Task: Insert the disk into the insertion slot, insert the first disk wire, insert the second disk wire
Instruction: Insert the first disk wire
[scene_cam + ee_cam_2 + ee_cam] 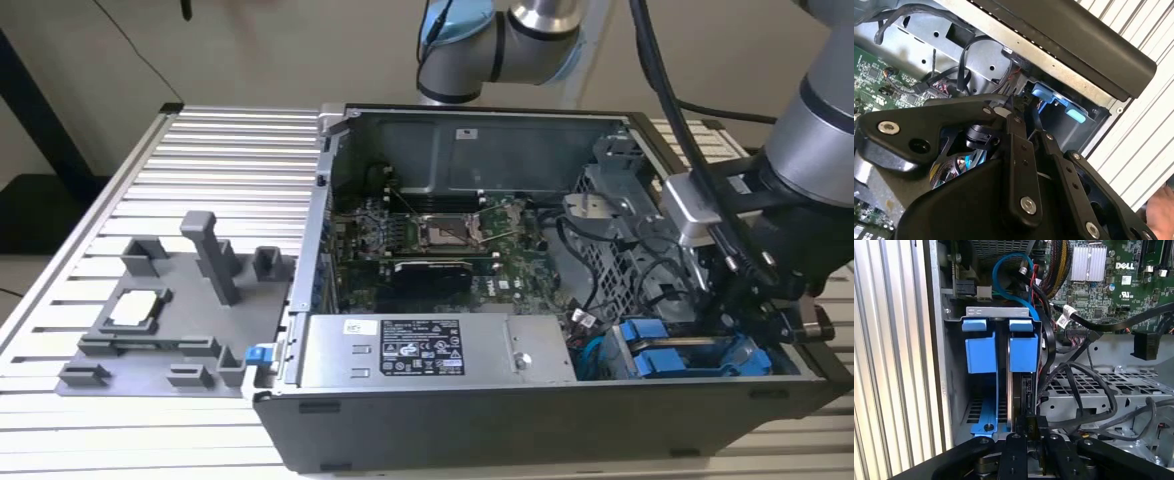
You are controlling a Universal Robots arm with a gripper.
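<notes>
Now | fingers (pixel 1016 455) clenched on black connector (pixel 1030 425) | at edge of disk (pixel 1015 390) in insertion slot (pixel 985 311) | cables (pixel 1089 385) crowding

White logo (pixel 1125 265) on motherboard (pixel 1134 300), black-and-white label (pixel 422 347) (fine print) on power-supply box (pixel 527 352) — illegible

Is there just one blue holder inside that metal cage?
No, the first wrist view shows two blue carriers standing side by side in the drive cage.

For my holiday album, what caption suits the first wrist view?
Robot gripper poised at the blue-framed disk, seated in the insertion slot of an open computer case.
</notes>
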